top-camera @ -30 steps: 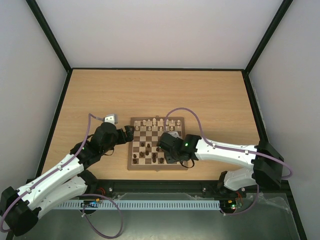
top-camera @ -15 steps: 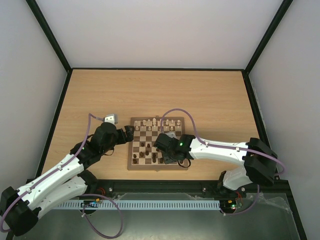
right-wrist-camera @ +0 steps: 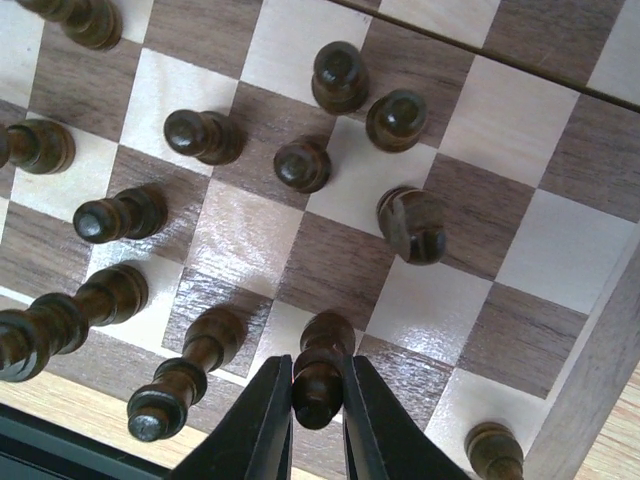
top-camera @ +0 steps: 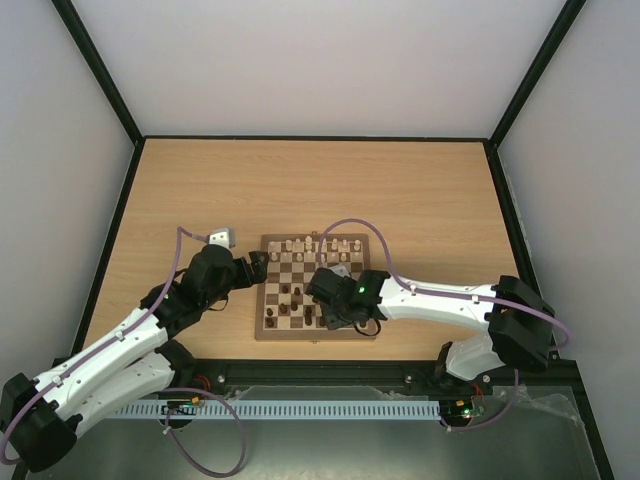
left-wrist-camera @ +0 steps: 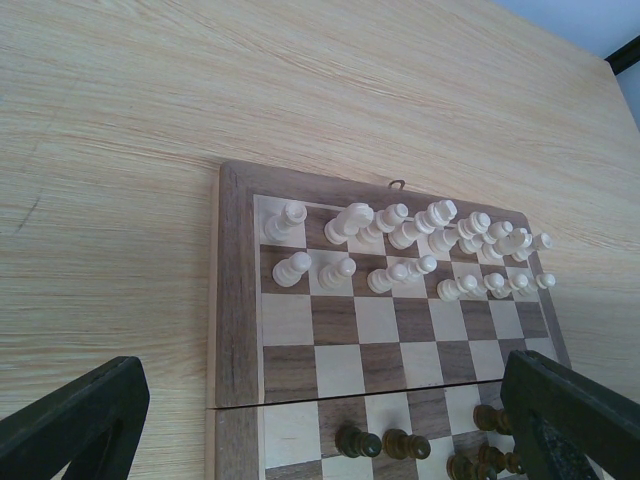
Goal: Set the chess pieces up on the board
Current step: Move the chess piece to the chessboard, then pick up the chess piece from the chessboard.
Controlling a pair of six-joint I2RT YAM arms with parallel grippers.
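Pale wooden tabletop (top-camera: pixel 400 190) bears the checkered wooden board (left-wrist-camera: pixel 236 300) near the arms. Cream chess pieces (left-wrist-camera: pixel 400 225) line its far rows. The right gripper (right-wrist-camera: pixel 318 372) pinches one dark brown turned piece (right-wrist-camera: pixel 322 340). The left gripper (left-wrist-camera: pixel 320 430) hovers at the board's left edge, fingers spread wide.

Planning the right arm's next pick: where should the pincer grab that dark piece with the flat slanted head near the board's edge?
Likely the body under its head, from above: the flat-headed piece stands upright with bare squares beside it. The right pincer is shut on another dark piece.
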